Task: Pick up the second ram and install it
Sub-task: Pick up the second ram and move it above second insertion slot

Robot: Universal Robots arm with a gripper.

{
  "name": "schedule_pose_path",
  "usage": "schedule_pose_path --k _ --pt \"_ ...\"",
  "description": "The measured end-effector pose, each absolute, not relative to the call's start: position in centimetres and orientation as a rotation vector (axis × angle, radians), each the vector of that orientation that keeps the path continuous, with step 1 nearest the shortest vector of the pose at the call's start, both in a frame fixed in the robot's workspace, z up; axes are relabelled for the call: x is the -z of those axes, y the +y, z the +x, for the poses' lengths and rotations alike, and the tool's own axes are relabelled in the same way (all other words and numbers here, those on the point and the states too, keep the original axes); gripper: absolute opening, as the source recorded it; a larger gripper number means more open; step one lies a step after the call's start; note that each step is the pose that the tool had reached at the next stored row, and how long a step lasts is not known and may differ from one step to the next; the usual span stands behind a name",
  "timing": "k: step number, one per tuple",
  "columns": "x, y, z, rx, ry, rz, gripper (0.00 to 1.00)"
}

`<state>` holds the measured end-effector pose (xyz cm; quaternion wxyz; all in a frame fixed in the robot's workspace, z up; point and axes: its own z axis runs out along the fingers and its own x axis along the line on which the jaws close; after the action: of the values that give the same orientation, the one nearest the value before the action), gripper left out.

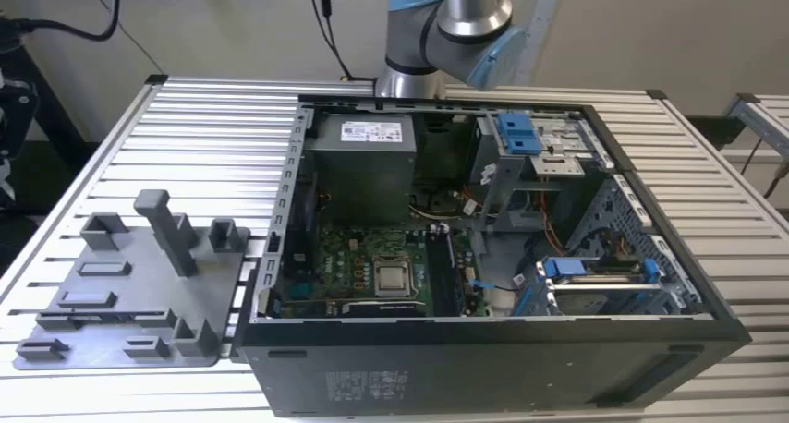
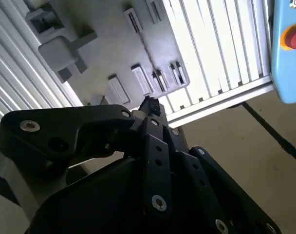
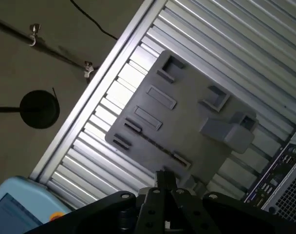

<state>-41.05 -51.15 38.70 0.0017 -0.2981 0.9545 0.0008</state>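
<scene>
In the exterior view, the computer case [image 1: 493,368] lies on its side on the slatted counter [image 1: 198,118]. Its panel is off, so the motherboard [image 1: 358,257] faces up, presumably so a stick can be pushed straight down into it. The gray tray [image 1: 148,275] sits just beside the case on the exterior view's left. The second ram [image 1: 105,315] shows as a dark strip along the tray's near end and has not yet been picked up. The arm [image 1: 450,26] rises behind the case.

In the second wrist view, the gripper [image 2: 149,105] hangs above the tray [image 2: 104,53], over the end nearest the counter's [image 2: 211,48] edge. The fingers [image 2: 152,108] look drawn narrow, tips together, with nothing between them. The ram [image 2: 144,51] is a thin dark line across the tray, well apart from the tips. This suggests it stands on its long edge in a groove, which would leave its flat faces free for a pinch.

In the first wrist view, the gripper [image 3: 165,178] points down at the same end of the tray [image 3: 187,122], and the tips again look closed and empty. The ram [image 3: 157,145] runs as a dark line near that end, between small raised blocks that probably keep it from sliding. The gripper is closer to it than to anything else, but clear of it.
</scene>
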Motion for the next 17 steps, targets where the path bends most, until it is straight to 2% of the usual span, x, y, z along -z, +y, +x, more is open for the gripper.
schedule_pose_path --k 17 --pt "-38.7 -51.15 -41.05 0.007 2.851 -1.318 0.11"
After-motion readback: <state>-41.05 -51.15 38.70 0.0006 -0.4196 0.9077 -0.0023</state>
